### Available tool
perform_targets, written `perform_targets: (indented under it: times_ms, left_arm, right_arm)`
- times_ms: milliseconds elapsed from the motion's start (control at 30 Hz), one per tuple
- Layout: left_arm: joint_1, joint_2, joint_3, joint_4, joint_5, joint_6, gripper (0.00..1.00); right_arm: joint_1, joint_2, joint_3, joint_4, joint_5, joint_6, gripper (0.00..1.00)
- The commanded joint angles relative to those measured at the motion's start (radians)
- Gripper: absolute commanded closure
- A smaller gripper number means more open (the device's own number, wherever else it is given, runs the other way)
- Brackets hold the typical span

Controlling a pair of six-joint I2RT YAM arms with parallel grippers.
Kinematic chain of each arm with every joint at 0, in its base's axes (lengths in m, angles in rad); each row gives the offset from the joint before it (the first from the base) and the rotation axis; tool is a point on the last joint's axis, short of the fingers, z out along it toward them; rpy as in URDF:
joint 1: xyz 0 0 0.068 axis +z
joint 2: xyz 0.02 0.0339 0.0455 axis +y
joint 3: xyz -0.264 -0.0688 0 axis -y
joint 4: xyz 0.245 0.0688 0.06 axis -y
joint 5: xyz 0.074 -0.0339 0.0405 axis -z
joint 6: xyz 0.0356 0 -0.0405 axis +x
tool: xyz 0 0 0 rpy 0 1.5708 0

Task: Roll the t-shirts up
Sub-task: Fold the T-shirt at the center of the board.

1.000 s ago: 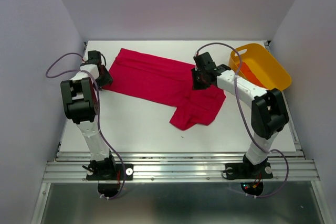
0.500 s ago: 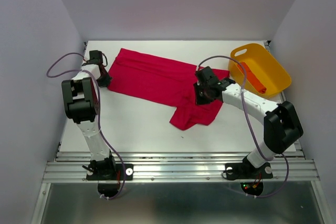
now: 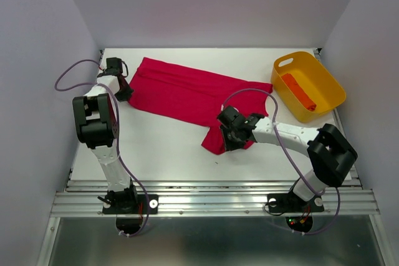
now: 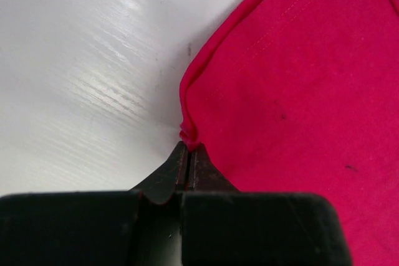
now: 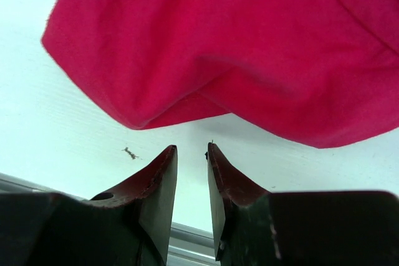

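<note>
Crimson t-shirt (image 3: 187,95) spread across the white surface (image 3: 162,154), one sleeve (image 3: 215,141) hanging toward the near edge. Left gripper (image 4: 188,151) at the shirt's left edge, jaws clenched on a pinch of cloth. Right gripper (image 5: 191,149) low just beside the sleeve, jaws slightly released, grasping nothing. Orange-red rolled t-shirt (image 3: 300,91) inside the yellow tub (image 3: 330,101).

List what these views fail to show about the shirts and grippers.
- Top view: the right gripper covers part of the red t-shirt sleeve; contact unclear.
- Top view: the orange roll in the yellow tub is too small to read its layers.
- Left wrist view: frame edges cut off the shirt beyond the left gripper pinch.
</note>
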Motion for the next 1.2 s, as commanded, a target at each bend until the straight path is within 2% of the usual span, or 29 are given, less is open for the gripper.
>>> perform_targets:
  times_ms: [0, 267, 400, 500, 533, 567, 867, 1167]
  left_arm:
    - [-0.008, -0.063, -0.002, -0.021, -0.015, 0.007, 1.0]
    - [-0.008, -0.072, -0.006, -0.026, -0.017, 0.014, 1.0]
    - [-0.008, -0.076, -0.008, -0.026, -0.018, 0.018, 1.0]
    - [-0.008, -0.077, -0.008, -0.027, -0.017, 0.02, 1.0]
    - [-0.008, -0.077, -0.006, -0.027, -0.017, 0.02, 1.0]
    - [-0.008, -0.079, -0.006, -0.029, -0.017, 0.021, 1.0]
    - [-0.01, -0.069, -0.003, -0.021, -0.004, 0.018, 1.0]
    - [-0.01, -0.063, 0.006, -0.023, 0.002, 0.021, 1.0]
  right_arm:
    - [0.003, -0.015, -0.006, 0.026, 0.054, 0.024, 0.68]
    - [0.003, 0.094, 0.029, 0.103, 0.057, 0.015, 0.62]
    - [0.003, 0.147, 0.04, 0.141, 0.068, 0.009, 0.63]
    - [0.003, 0.166, 0.043, 0.146, 0.076, 0.003, 0.79]
    - [0.003, 0.158, 0.041, 0.145, 0.074, 0.001, 0.87]
    - [0.003, 0.147, 0.034, 0.143, 0.069, -0.006, 0.99]
    - [0.036, 0.02, 0.036, 0.05, 0.03, -0.039, 0.99]
    - [0.162, -0.014, 0.104, -0.055, 0.01, -0.002, 0.99]
